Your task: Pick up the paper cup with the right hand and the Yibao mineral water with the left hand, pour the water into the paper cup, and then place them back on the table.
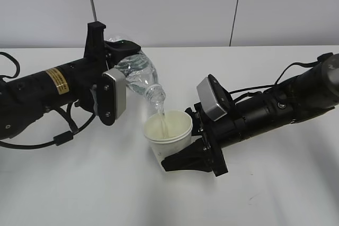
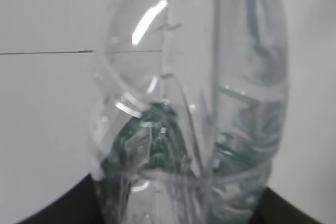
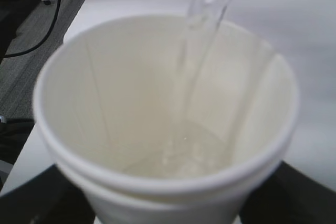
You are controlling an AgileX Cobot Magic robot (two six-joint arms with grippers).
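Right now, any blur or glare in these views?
Left wrist: the Yibao mineral water fills the frame, soft, with a white glare streak. Right wrist: the paper cup has a blurred near rim. Exterior: sharp, soft shadows on the table.

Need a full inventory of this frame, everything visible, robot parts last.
Yibao mineral water: 1, clear plastic with dark green label, tilted neck-down above the cup, held in the left gripper.
water stream: 1, clear, running from the bottle neck into the cup.
paper cup: 1, cream-white, centre of the table, held in the right gripper, a little water at the bottom.
table: 1, white, under everything.
wall: 1, pale grey panels, behind the table.
left gripper: 1, black, on the arm with the yellow sticker, left side, shut on the bottle.
right gripper: 1, black, right side, shut on the cup's lower body.
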